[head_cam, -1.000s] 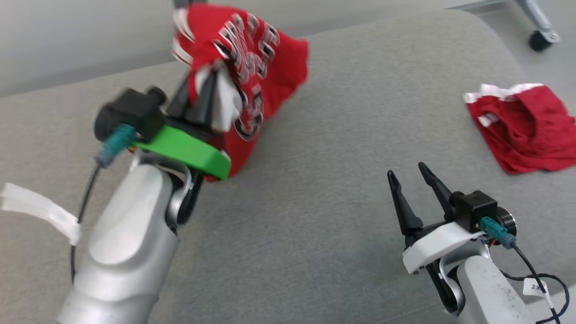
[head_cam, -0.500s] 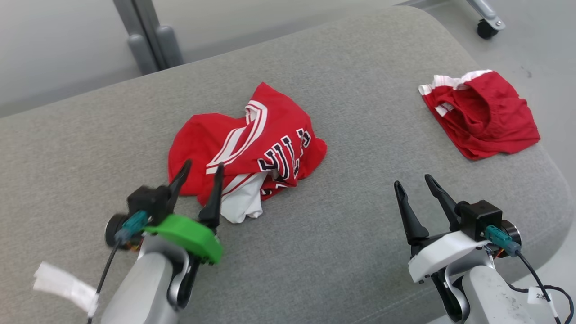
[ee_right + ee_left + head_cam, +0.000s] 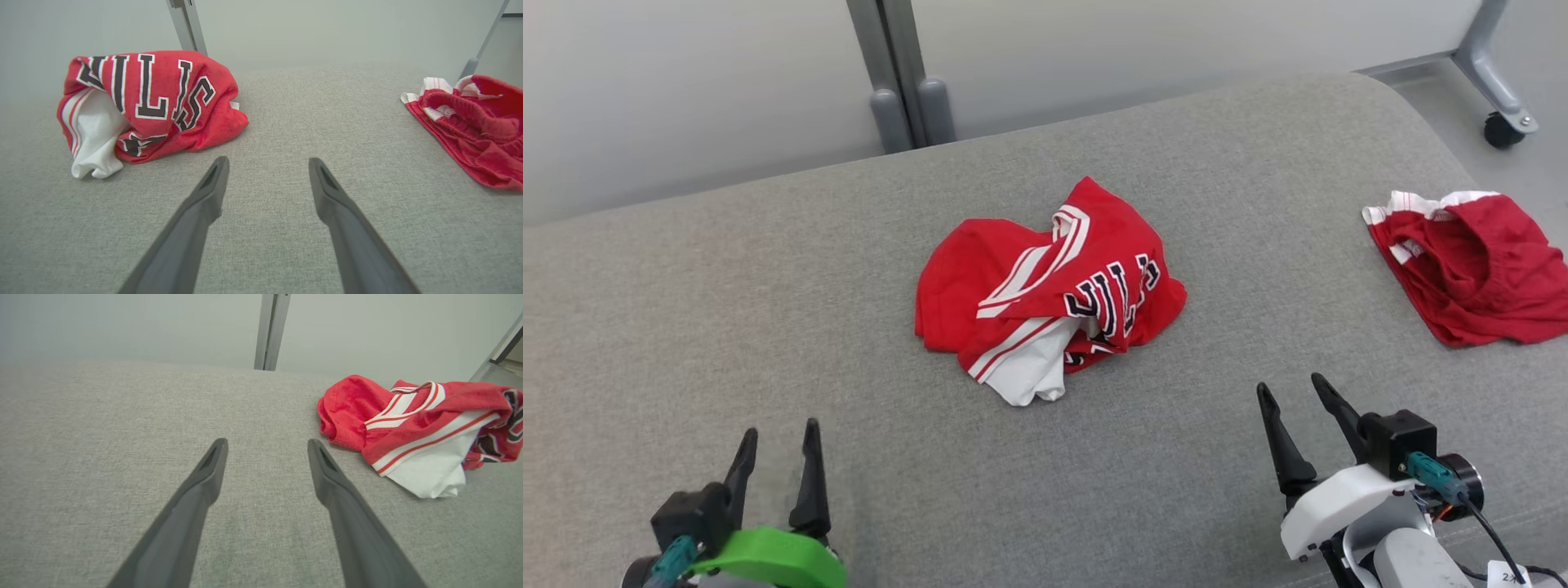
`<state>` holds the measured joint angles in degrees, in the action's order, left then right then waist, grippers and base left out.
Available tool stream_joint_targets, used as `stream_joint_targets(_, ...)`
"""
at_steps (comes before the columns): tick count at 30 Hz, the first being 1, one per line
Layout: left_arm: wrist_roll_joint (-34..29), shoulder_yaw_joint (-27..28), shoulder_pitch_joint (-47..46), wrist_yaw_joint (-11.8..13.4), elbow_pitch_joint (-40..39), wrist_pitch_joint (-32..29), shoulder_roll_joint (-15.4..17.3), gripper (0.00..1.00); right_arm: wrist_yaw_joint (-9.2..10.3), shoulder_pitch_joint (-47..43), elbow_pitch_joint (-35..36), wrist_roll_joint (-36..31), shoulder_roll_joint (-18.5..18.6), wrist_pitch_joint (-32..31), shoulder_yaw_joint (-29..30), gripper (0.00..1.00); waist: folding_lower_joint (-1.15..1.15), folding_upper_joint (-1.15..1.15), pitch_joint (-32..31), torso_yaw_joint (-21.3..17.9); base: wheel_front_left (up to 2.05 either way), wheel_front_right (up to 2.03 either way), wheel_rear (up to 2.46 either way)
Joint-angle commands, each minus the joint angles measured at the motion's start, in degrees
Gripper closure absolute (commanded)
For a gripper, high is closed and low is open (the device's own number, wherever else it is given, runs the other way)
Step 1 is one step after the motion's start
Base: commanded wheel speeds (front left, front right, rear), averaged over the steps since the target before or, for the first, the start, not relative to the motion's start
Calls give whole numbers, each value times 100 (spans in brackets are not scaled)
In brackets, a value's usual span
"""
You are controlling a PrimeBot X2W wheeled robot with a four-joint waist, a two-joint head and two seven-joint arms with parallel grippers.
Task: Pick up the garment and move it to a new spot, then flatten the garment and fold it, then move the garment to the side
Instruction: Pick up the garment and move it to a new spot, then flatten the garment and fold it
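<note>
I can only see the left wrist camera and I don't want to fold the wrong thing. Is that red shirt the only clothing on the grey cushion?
Observer: No. A second red garment lies apart from the jersey, near the right edge of the grey cushion.
Operator: Is my other gripper holding something?
Observer: No. The right gripper is open with nothing in it, short of both garments.
Operator: What does the shirt say?
Observer: Dark letters on its right-hand fold read "ULLS".
</note>
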<state>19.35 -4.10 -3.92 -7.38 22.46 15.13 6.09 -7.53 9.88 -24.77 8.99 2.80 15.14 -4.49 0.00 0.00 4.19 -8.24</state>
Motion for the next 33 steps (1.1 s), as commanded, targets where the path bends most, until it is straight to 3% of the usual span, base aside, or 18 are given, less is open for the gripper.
stream_joint_targets(1,-95,146,197,-17,-76,0,-55,0,9,-95,-36,-37,22,-2,4,0,0,0,-204,239,0,0,0)
stream_joint_targets(5,-335,506,612,-17,-244,0,-171,0,9,-187,-132,-46,22,-1,20,0,0,0,-242,407,0,0,0)
stream_joint_targets(13,-469,671,695,-17,-438,0,-284,0,9,-21,-198,-199,21,-1,-374,0,0,0,-108,697,0,0,0)
stream_joint_targets(20,-460,290,430,-17,-488,0,-300,0,9,675,-216,-130,24,-1,-1559,0,0,0,184,1090,0,0,0)
stream_joint_targets(25,-298,-31,236,-17,-401,0,-226,0,9,1331,-711,9,28,-1,-2275,0,0,0,482,1454,0,0,0)
stream_joint_targets(33,254,-605,-159,-18,-216,0,-32,0,9,2046,-2043,218,30,-1,-2255,0,0,0,862,1968,0,0,0)
